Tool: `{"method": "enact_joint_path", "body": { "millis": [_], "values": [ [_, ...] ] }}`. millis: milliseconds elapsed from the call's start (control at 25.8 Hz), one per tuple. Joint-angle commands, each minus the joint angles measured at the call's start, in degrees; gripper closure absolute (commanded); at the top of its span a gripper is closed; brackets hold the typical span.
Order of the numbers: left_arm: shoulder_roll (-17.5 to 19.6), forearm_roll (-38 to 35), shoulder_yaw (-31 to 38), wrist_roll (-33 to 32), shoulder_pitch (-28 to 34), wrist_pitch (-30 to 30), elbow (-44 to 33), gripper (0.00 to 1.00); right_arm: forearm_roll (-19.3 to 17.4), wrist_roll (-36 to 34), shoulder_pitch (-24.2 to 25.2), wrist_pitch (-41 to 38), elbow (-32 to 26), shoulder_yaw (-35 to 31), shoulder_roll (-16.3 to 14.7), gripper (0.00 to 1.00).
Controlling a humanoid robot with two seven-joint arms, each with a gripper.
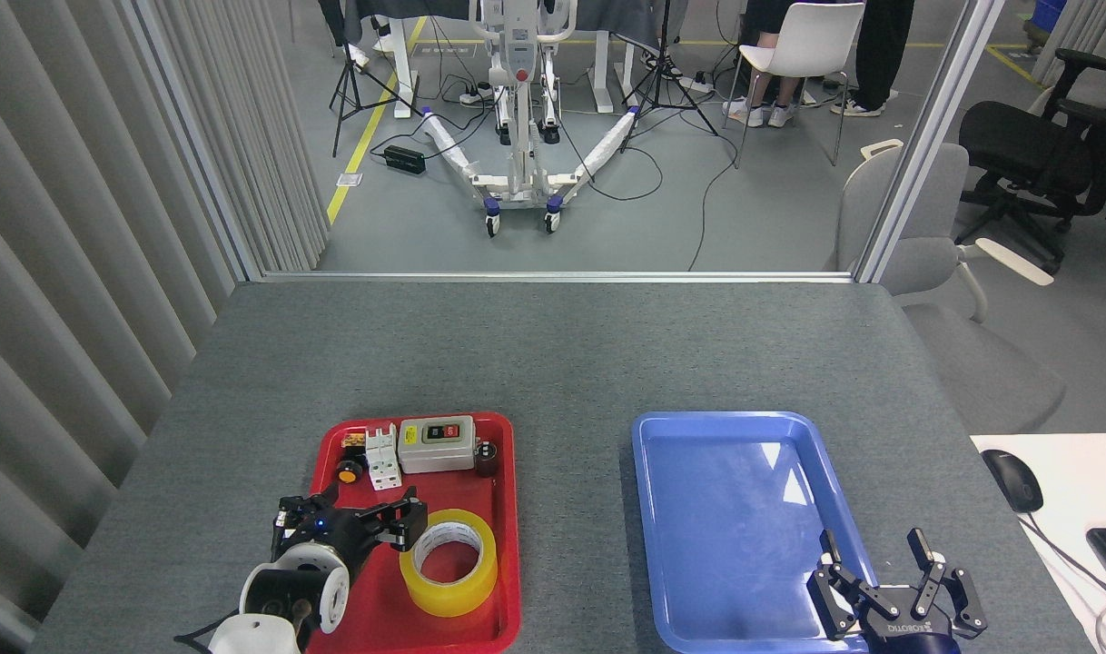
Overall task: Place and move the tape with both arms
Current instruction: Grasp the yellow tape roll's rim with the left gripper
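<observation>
Grey felt-like table (553, 354) with two trays, a tape roll and two grippers.

Nearest, at bottom right: right gripper (893, 581), black, fingers spread wide and holding nothing, over the near right corner of an empty blue tray (648, 509). At bottom left: left gripper (358, 518), black with a blue light, over the left side of a red tray (508, 581); fingers parted, gripping nothing, one fingertip just beside the tape (449, 574). Yellow translucent roll with white core, lying flat in the near half of the red tray. Farther back in that tray: a white breaker (382, 457), a grey switch box (437, 444), a small orange knob (348, 471). Beyond the table: floor, cables, chairs.
</observation>
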Motion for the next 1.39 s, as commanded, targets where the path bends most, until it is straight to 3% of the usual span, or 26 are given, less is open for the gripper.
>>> {"method": "enact_joint_path", "body": {
  "millis": [0, 232, 1046, 1355],
  "values": [
    [-0.99, 0.00, -0.86, -12.48, -2.17, 4.77, -0.59, 0.00, 0.00, -0.02, 0.05, 0.15, 0.00, -0.01, -0.09, 0.00],
    [-2.05, 0.27, -1.30, -20.12, -4.63, 6.00, 0.82, 0.00, 0.00, -0.02, 0.05, 0.24, 0.44, -0.01, -0.09, 0.00],
    [-2.75, -0.08, -4.20, -22.50, -9.21, 8.11, 12.33, 0.00, 0.09, -0.02, 0.22, 0.15, 2.20, -0.01, -0.62, 0.00],
    [-2.57, -0.70, -4.29, -26.19, -9.38, 8.38, 12.60, 0.01, 0.09, -0.02, -0.13, 0.24, 3.96, -0.10, -1.06, 0.00]
  ]
}}
